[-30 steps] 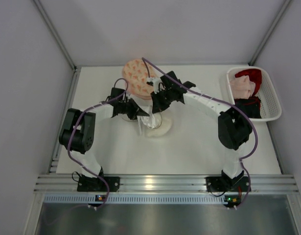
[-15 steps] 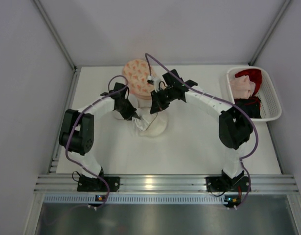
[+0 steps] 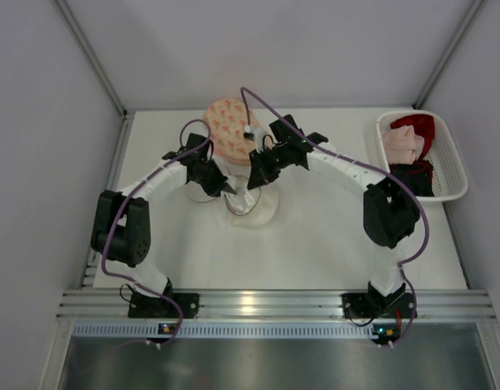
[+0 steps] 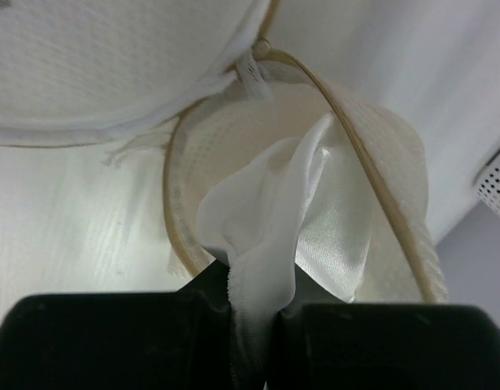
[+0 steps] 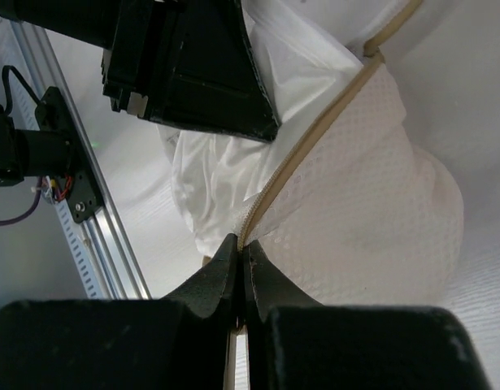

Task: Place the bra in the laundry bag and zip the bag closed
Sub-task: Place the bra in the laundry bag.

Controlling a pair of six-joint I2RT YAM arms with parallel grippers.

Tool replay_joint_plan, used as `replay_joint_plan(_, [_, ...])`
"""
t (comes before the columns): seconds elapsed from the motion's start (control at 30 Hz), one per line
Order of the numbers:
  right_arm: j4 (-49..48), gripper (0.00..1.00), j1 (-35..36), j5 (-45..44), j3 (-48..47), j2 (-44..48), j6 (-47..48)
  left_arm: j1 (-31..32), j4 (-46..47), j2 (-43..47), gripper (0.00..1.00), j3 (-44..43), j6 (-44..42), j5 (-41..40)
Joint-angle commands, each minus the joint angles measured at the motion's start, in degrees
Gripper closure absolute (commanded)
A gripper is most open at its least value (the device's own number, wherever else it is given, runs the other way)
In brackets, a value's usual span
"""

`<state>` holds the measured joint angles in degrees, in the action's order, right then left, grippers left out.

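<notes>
**Both grippers on the bag's mouth**

My left arm bends out wide to the left, elbow raised beside the table's [image 3: 331, 244] left edge, with the forearm angling in toward the middle. My right arm mirrors it — elbow out to the right, forearm sloping in leftward. The two wrists meet nose to nose near the table's centre.

My left gripper [image 4: 254, 296] is clenched on a fold of the white satin bra [image 4: 315, 219]. The fabric rises from between the fingers and spills into the open mouth of the white mesh laundry bag [image 4: 400, 175], inside its beige zipper rim.

My right gripper [image 5: 240, 253] is pinched tight on that zipper rim, holding the edge of the bag up. Part of the bra bunches just inside the opening, below my left gripper, so the bra is partly in the bag.

The bag itself rests on the table, just beside a round pink patterned cloth piece [image 3: 225, 126]. A white plastic basket [image 3: 457, 166] of red, pink and black garments sits well apart at the far right.
</notes>
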<state>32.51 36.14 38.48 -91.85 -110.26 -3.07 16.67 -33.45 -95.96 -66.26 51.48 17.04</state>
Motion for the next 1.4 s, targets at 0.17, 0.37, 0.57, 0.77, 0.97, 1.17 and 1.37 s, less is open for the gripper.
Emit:
replay_joint_plan(0.17, [-5.18, 1.00, 1.92, 3.09, -0.52, -0.40, -0.97, 7.32, 3.92, -7.12, 1.00, -7.47, 9.33, 4.06])
replay_joint_plan(0.37, [-7.64, 1.00, 1.83, 6.87, 3.69, 2.59, -2.82, 8.21, 2.95, -15.65, 1.00, -11.34, 11.18, -1.39])
replay_joint_plan(0.57, [-8.87, 1.00, -0.89, 11.00, 7.12, 6.28, -5.19, 7.95, -3.02, -14.88, 1.00, -11.27, 4.07, -11.13])
replay_joint_plan(0.77, [-12.90, 0.96, -2.66, 15.13, 8.01, 7.69, -9.75, 1.80, -8.46, -6.09, 1.00, -6.26, -3.31, -15.71])
replay_joint_plan(0.97, [-14.93, 0.94, -0.02, 14.08, 6.77, 4.53, -12.05, -2.95, -13.30, 3.67, 1.00, -7.39, -9.73, -15.38])
replay_joint_plan(1.17, [-19.32, 0.97, 0.86, 12.94, 9.32, 0.75, -13.10, 2.22, -13.39, 1.32, 1.00, -13.98, -8.33, -14.40])
replay_joint_plan(1.37, [-26.35, 1.00, 0.42, 12.50, 11.78, -2.07, -16.52, 8.38, -13.31, -7.38, 1.00, -20.39, -5.34, -15.37])
